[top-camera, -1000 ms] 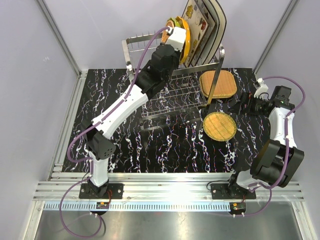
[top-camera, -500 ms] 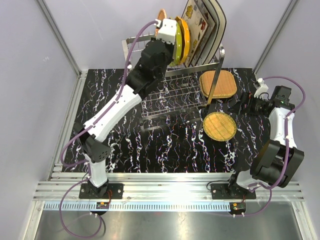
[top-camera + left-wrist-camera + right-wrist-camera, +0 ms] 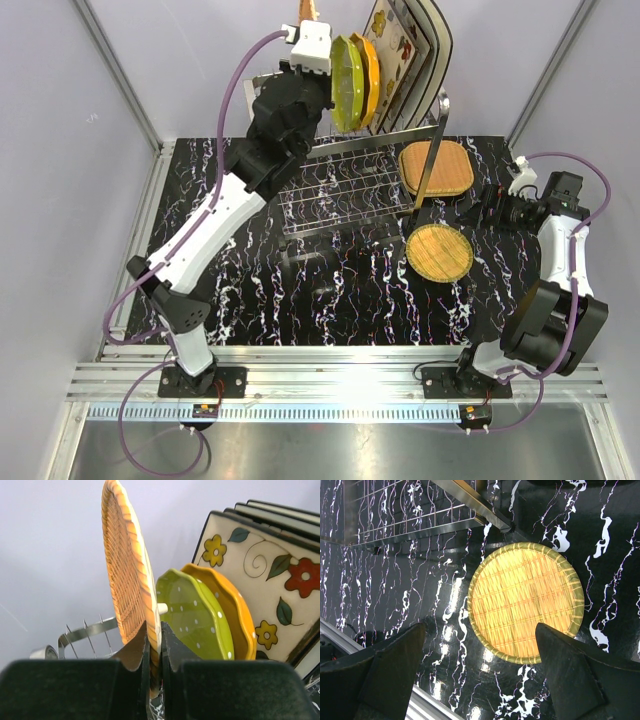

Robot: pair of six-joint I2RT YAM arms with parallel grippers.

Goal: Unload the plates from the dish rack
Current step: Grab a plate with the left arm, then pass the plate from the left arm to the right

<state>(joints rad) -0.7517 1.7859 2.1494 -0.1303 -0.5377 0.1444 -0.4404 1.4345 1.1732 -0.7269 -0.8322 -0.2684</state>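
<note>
My left gripper (image 3: pixel 154 655) is shut on the rim of a tan woven plate (image 3: pixel 127 575) and holds it upright, high above the left end of the steel wire dish rack (image 3: pixel 345 175); in the top view only its edge (image 3: pixel 308 10) shows. Still standing in the rack are a yellow-green scalloped plate (image 3: pixel 345 82), an orange one (image 3: pixel 368 75) and square cream flowered plates (image 3: pixel 400 50). A round woven plate (image 3: pixel 439 252) and a square woven plate (image 3: pixel 435 168) lie on the table. My right gripper (image 3: pixel 480 665) is open, hovering above the round woven plate (image 3: pixel 525 602).
The black marbled table (image 3: pixel 250 290) is walled by pale panels on three sides. The rack's lower wire tier (image 3: pixel 405 510) reaches toward the round woven plate. A metal rail (image 3: pixel 330 380) runs along the near edge by the arm bases.
My left gripper has lifted the tan woven plate up and to the left, away from the yellow-green plate and out of the rack's prongs. The right arm has not moved.
</note>
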